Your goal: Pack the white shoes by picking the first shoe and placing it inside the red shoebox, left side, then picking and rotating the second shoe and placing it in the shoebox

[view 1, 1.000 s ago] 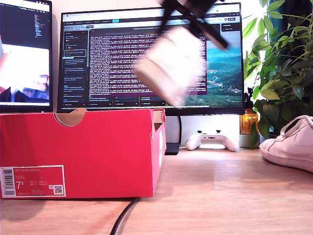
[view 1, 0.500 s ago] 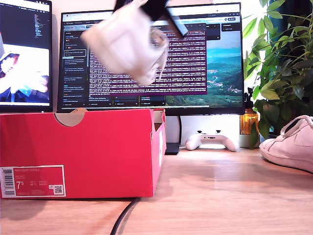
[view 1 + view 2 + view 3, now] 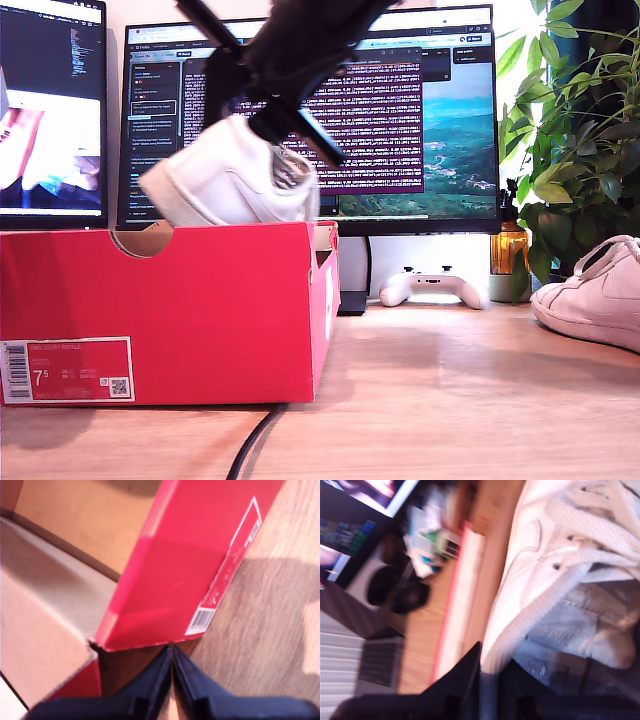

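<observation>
One white shoe (image 3: 225, 185) (image 3: 555, 555) hangs tilted just above the open top of the red shoebox (image 3: 200, 310), its sole roughly level with the rim. My second gripper (image 3: 288, 145) (image 3: 487, 667) is shut on the shoe's collar beside the laces. The other white shoe (image 3: 592, 295) rests on the wooden table at the exterior view's right edge. My first gripper (image 3: 171, 655) is shut on nothing, looking down on a corner of the shoebox (image 3: 185, 565), its brown inside and its barcode label (image 3: 227, 575). It does not show in the exterior view.
Two monitors (image 3: 320, 120) stand behind the box. A white game controller (image 3: 432, 287) and an amber bottle (image 3: 508, 250) sit at the back, with a leafy plant (image 3: 575, 130) at the exterior view's right. A black cable (image 3: 255, 440) runs from under the box.
The held shoe has swung from high in front of the monitor toward the exterior view's left and down to just over the box's open top. The other shoe has not moved.
</observation>
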